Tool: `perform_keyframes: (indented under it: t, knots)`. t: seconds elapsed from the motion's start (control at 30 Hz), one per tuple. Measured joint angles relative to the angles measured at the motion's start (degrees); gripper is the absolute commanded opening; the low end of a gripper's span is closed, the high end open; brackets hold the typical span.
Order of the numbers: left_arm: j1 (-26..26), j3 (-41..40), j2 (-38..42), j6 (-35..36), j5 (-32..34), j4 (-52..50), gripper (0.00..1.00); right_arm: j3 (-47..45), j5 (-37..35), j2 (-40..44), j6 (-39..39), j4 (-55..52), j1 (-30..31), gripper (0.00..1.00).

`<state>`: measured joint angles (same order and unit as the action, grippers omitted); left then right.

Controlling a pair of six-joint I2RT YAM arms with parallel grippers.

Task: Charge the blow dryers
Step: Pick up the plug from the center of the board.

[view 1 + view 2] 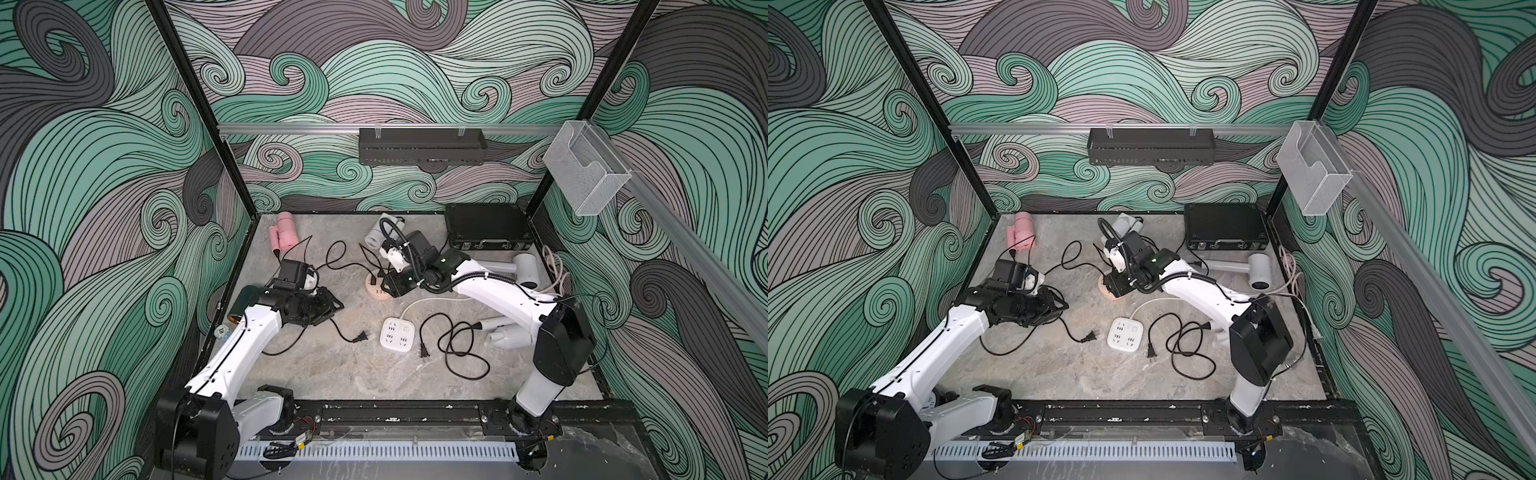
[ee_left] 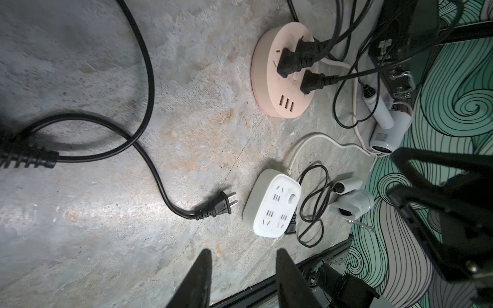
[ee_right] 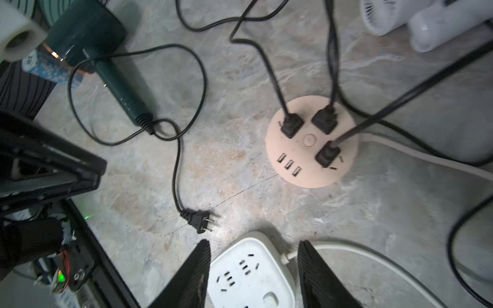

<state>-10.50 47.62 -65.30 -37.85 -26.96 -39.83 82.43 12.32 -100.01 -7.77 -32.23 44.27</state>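
Left wrist view is showing the left gripper (image 2: 244,252) spread and empty, the plug (image 2: 222,205) of the dark green blow dryer (image 3: 120,85) lying just ahead of its fingertips (image 2: 205,256), prongs facing the square white hub (image 2: 272,205). Pinching the plug body squarely is looking wisest; the right gripper (image 3: 253,243), also spread, is hanging near that hub, cables and dryers elsewhere.

White arm links (image 1: 249,332), black joints (image 1: 561,332), ribbed black pincer fingers (image 3: 192,277).
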Motion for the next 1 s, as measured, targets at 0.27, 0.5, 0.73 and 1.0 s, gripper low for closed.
perform_keyframes:
  t: [0.27,0.5,0.73,1.0]
  knots:
    - [1.6,6.8,-1.1,-0.3,8.6,-2.4,0.4,3.7,2.3,-11.9,9.5,0.2,9.4,0.66]
    - [5.9,3.5,3.0,-0.5,9.9,-3.4,0.42,8.5,2.6,-18.1,14.6,-2.1,12.8,0.65]
    - [6.8,1.9,4.1,-1.4,8.9,-3.7,0.42,11.8,0.1,-22.7,17.7,-4.3,15.8,0.62]
    - [7.4,1.2,4.1,-1.5,7.1,-3.7,0.43,9.8,-2.0,-23.0,18.3,-5.9,16.5,0.61]
